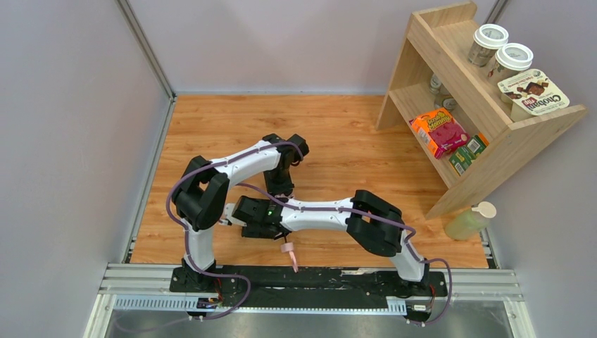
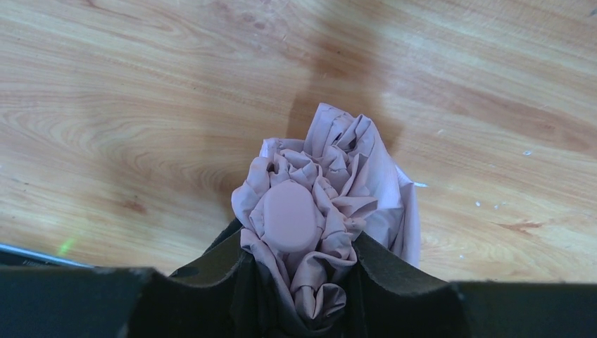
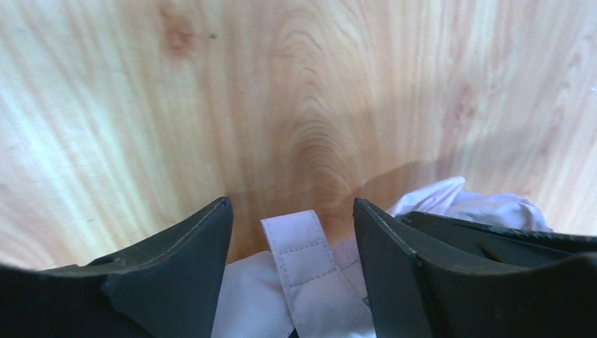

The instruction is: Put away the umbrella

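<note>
The pale pink umbrella (image 2: 331, 176) is folded into a bunch, its rounded pink cap (image 2: 288, 215) facing the left wrist camera. My left gripper (image 2: 297, 243) is shut on the bunched fabric, above the wooden table. In the right wrist view the stitched pink strap (image 3: 303, 253) lies between the spread jaws of my right gripper (image 3: 292, 204), touching neither finger; more pink fabric (image 3: 479, 208) shows behind the right finger. In the top view both grippers meet mid-table, left (image 1: 278, 186) and right (image 1: 243, 220); the arms hide most of the umbrella, only a pink end (image 1: 290, 255) showing.
A wooden shelf (image 1: 493, 120) stands at the back right, holding jars (image 1: 489, 42), a snack tub and boxes (image 1: 440, 132). A pale green bottle (image 1: 468, 222) stands at its foot. Grey walls close in the left and back. A metal rail (image 1: 317, 285) runs along the near edge.
</note>
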Controlling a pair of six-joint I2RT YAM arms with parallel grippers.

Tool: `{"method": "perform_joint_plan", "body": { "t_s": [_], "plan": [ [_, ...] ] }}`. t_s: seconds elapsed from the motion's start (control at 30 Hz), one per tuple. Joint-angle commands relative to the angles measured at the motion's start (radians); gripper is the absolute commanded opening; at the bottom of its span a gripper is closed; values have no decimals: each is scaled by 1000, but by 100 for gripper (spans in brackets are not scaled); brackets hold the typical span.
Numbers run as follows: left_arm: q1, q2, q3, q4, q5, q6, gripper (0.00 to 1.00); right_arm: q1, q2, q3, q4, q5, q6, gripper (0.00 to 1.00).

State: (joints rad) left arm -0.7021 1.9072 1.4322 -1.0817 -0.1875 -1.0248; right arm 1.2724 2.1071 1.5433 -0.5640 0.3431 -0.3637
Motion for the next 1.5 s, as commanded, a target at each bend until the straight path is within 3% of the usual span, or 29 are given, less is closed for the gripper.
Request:
{"method": "perform_joint_plan", "body": {
  "t_s": [0.0,0.17,0.47,0.63,0.77,0.93,1.03,1.13,1.2,1.23,1.3,1.33,1.47],
  "plan": [
    [6,-51,5,-462,-61,38,0,-34,-30,20,-117,-130,43,72],
    [7,-54,30,-452,-43,57,0,-33,-108,6,-77,-130,48,79],
    [12,-191,-7,-316,-12,80,0,-28,-453,-222,105,-105,91,89],
    [39,-357,-67,-140,-14,104,0,-18,-617,-360,110,-66,124,91],
    [65,-509,-168,64,-42,88,0,-16,-862,-520,179,-102,213,93],
    [66,-716,-341,455,-174,198,0,-30,-1117,-586,171,20,431,98],
    [66,-818,-481,734,-301,369,0,-53,-1222,-614,127,104,521,100],
    [64,-892,-712,1303,-363,593,0,-106,-1311,-620,60,99,549,100],
    [64,-861,-760,1576,-316,828,0,-146,-1366,-608,27,85,545,100],
    [64,-835,-753,1636,-278,955,0,-163,-1381,-604,18,85,540,100],
    [64,-760,-766,1828,-311,1079,0,-189,-1401,-594,-3,79,536,100],
    [64,-711,-777,1889,-253,1147,0,-195,-1409,-586,-10,77,537,100],
    [62,-625,-872,2087,-276,1094,0,-197,-1423,-584,-31,71,558,100]
  ]
}}
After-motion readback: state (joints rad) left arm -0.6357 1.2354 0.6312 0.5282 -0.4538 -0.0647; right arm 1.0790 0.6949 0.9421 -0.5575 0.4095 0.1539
